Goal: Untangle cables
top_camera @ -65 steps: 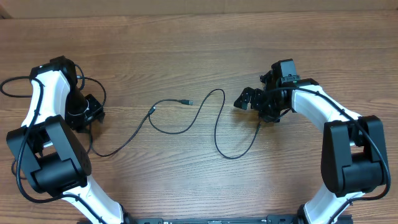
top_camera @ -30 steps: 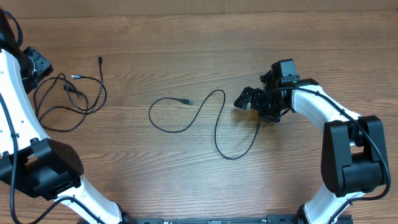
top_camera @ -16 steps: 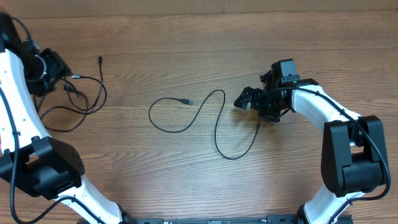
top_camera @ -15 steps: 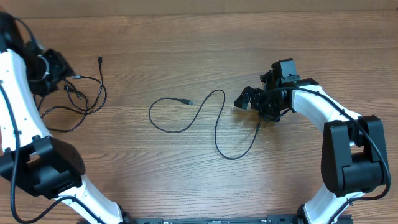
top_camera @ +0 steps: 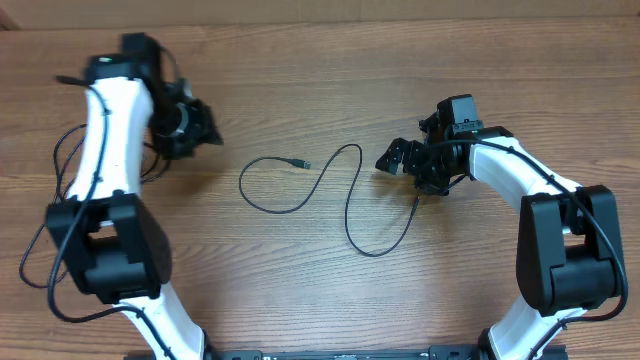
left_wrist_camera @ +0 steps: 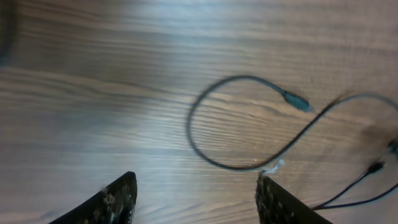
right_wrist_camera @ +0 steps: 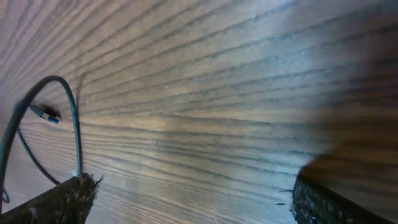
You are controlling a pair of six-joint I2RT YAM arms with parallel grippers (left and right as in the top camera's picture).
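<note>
One thin black cable (top_camera: 348, 205) snakes across the middle of the table, and its plug (top_camera: 301, 163) lies free. In the left wrist view the same cable (left_wrist_camera: 194, 134) loops ahead of the fingers, its plug (left_wrist_camera: 299, 103) to the right. My left gripper (top_camera: 205, 130) hovers left of that loop, open and empty, with both fingertips (left_wrist_camera: 119, 198) low in its own view. My right gripper (top_camera: 392, 160) stands wide open at the cable's right end. Its wrist view shows the cable (right_wrist_camera: 75, 124) far left. More cables lie mostly hidden under the left arm, with a strand (top_camera: 56, 165) showing.
Wood-grain table (top_camera: 320, 80) all round. Further thin strands with a small plug (left_wrist_camera: 375, 167) cross the lower right corner of the left wrist view. The white arm links and their thicker wires (top_camera: 40, 270) sit along both sides at the front.
My left arm has swung from the far left edge toward the middle and now covers the left bundle. The centre cable and the right arm have not moved.
</note>
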